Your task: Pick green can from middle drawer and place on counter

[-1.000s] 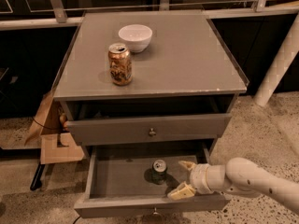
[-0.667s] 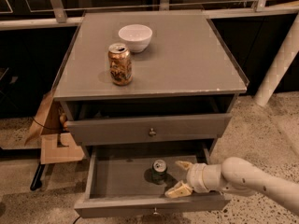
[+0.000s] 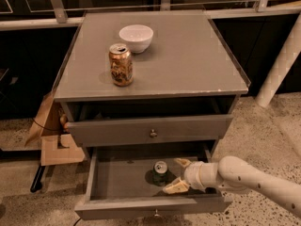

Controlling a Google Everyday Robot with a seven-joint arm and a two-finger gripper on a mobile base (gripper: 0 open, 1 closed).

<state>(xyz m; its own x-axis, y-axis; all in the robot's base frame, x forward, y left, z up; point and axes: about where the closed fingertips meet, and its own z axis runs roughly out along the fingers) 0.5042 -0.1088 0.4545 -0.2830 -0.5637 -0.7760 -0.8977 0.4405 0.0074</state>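
The green can [image 3: 160, 172] stands upright on the floor of the pulled-out middle drawer [image 3: 117, 180], its silver top showing. My gripper [image 3: 177, 175] is inside the drawer just right of the can, fingers spread open, one fingertip [image 3: 181, 162] behind and one [image 3: 173, 188] in front; they flank the can's right side without closing on it. The white arm comes in from the lower right. The counter [image 3: 188, 55] is the grey cabinet top above.
A gold-brown patterned can [image 3: 121, 64] and a white bowl [image 3: 136, 37] stand on the counter's left half. The drawer above [image 3: 150, 132] is slightly open with a brass knob. A cardboard box [image 3: 54, 138] sits left of the cabinet. A white post [image 3: 282, 65] stands at right.
My gripper has moved a little left, closer to the green can. The can has not moved.
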